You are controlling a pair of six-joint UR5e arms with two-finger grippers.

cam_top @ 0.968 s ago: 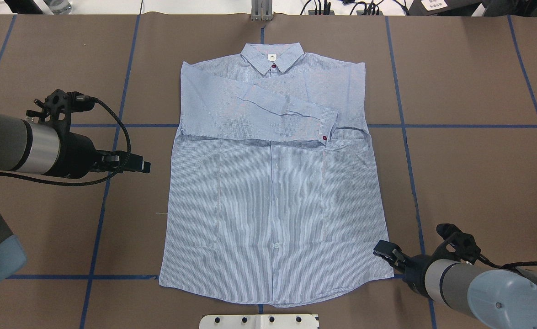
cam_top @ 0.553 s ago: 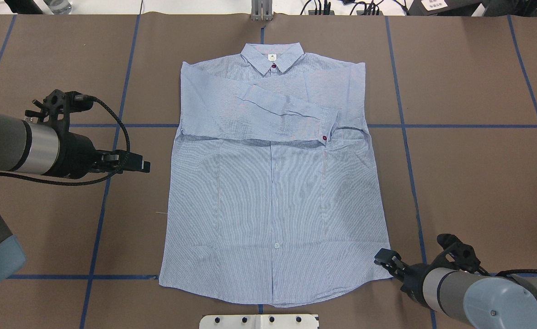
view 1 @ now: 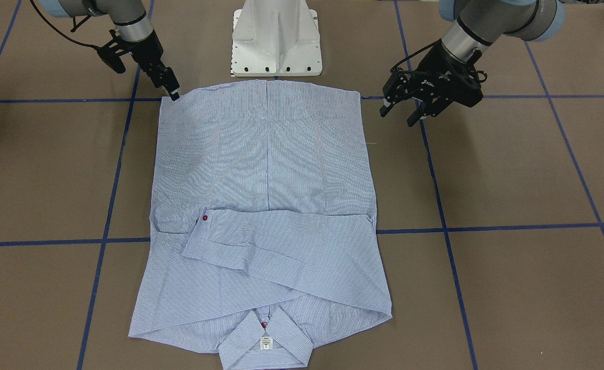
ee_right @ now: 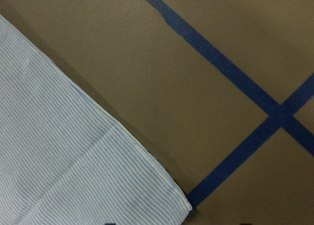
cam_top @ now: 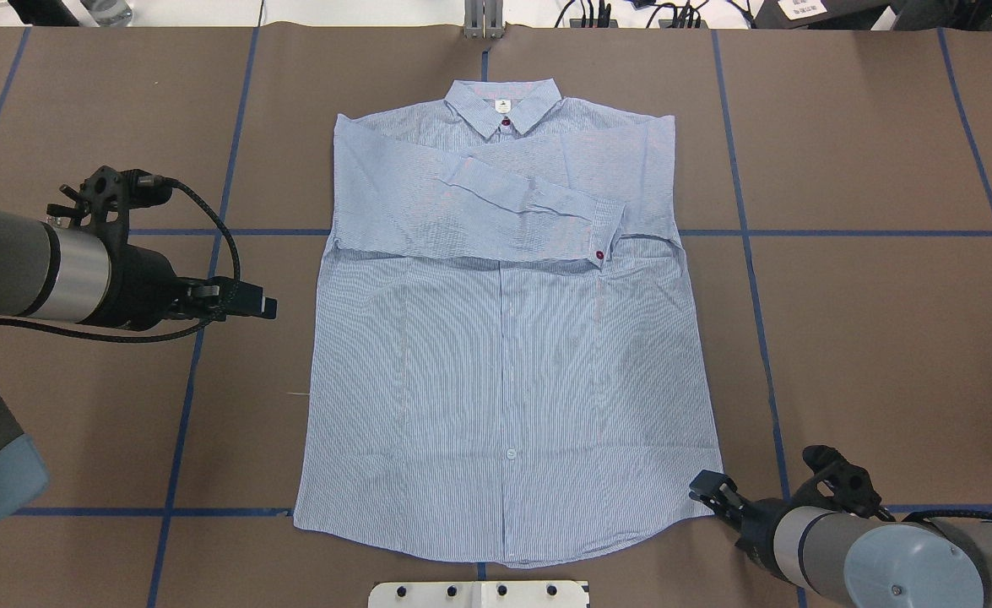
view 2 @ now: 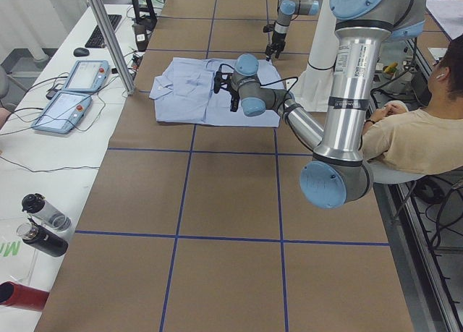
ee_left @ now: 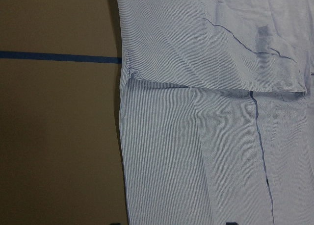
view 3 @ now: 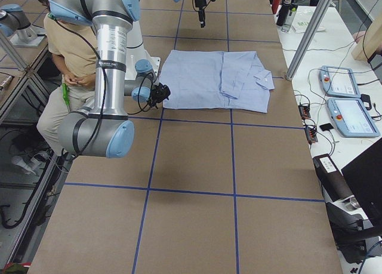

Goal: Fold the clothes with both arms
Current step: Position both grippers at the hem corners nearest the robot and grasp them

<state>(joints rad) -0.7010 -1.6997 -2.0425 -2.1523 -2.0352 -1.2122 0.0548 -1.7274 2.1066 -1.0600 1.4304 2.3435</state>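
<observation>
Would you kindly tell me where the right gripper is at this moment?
In the overhead view the right gripper is at lower right, at the near right hem corner of the shirt, close to a blue tape crossing.

No legible txt: small white neck label [cam_top: 502, 105] on collar [cam_top: 468, 103] of light blue striped shirt [cam_top: 504, 380], far side, shows dark mark only, chars unreadable.

The right gripper [cam_top: 700, 486] has moved nearer the shirt's [cam_top: 504, 380] bottom hem corner.
</observation>
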